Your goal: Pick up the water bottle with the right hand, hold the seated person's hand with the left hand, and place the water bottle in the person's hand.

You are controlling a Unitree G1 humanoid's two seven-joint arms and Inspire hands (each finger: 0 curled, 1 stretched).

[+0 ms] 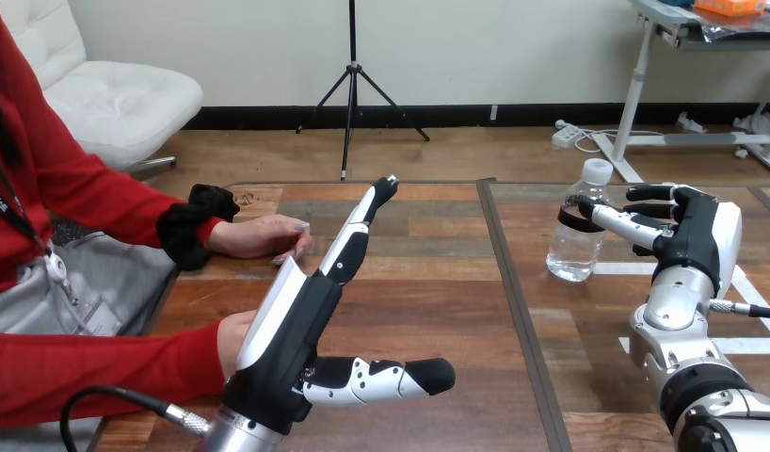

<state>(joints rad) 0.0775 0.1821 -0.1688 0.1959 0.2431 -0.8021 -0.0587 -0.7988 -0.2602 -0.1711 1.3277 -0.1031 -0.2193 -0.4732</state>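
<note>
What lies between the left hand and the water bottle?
Head view: only bare table, crossed by a dark seam, between the left hand and the water bottle.

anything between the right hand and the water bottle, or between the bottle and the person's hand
Nothing visible stands between the right hand and the water bottle; its fingers reach right up to it. Toward the person's hand at the view's left, only the robot's open left hand stands raised in the path.
</note>
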